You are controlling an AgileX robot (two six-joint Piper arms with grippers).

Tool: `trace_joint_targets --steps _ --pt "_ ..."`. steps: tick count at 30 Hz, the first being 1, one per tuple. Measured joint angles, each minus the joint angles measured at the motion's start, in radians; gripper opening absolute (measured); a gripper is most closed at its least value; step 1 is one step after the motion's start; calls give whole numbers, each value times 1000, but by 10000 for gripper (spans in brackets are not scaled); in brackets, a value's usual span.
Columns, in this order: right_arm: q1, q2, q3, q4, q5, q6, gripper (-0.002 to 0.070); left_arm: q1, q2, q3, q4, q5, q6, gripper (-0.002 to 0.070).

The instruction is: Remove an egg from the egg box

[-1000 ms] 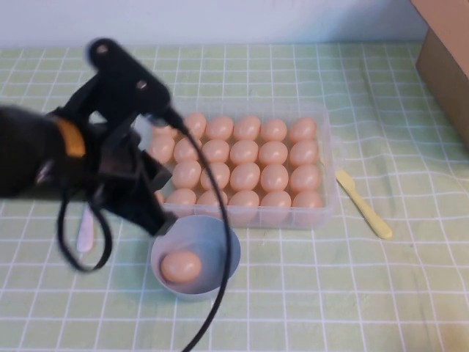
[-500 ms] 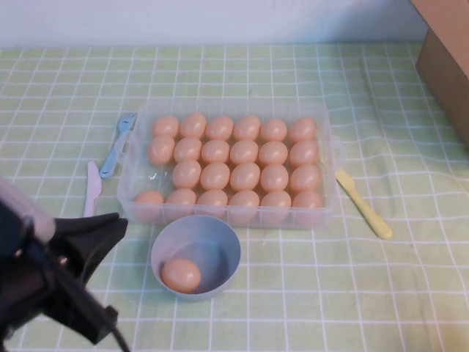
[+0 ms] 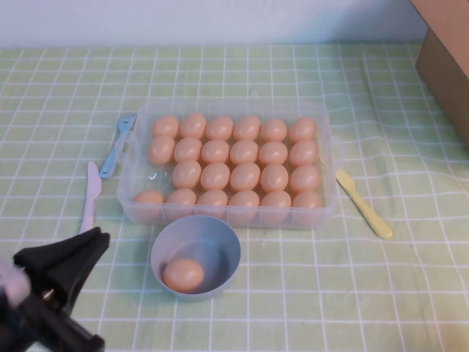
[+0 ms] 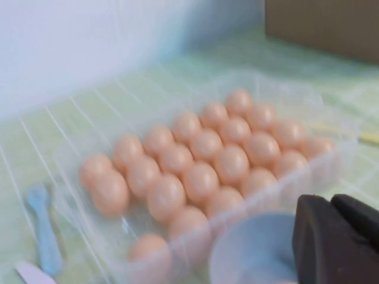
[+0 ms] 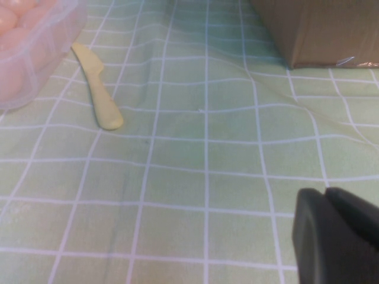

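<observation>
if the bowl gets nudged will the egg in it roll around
Probably: the egg is smooth and rounded and lies loose off-centre in the bowl. The walls should likely contain it. The left gripper, shut and empty, sits beside the bowl; the right gripper, also shut, is over bare cloth.

Matte egg (image 3: 183, 274), clear glossy plastic egg box (image 3: 326, 117) (translucent), checked cloth (image 3: 352, 293)

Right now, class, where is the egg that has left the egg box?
In the high view, the egg lies inside the grey-blue bowl, just in front of the egg box toward its left end, right of the left gripper.
</observation>
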Motion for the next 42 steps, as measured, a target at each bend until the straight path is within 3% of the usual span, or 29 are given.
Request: trace_joint_targets --steps 6,14,22,35,42 --pt "0 0 0 0 0 0 -17 24 -218 154 4 -123 60 0" --pt "0 0 0 0 0 0 -17 260 -578 321 -14 -163 66 0" --pt "0 0 0 0 0 0 -17 439 -618 323 -18 -38 48 0" --pt "0 0 0 0 0 0 -17 470 -618 323 -12 348 4 0" --pt "0 0 0 0 0 0 -17 470 -618 326 -10 406 4 -1"
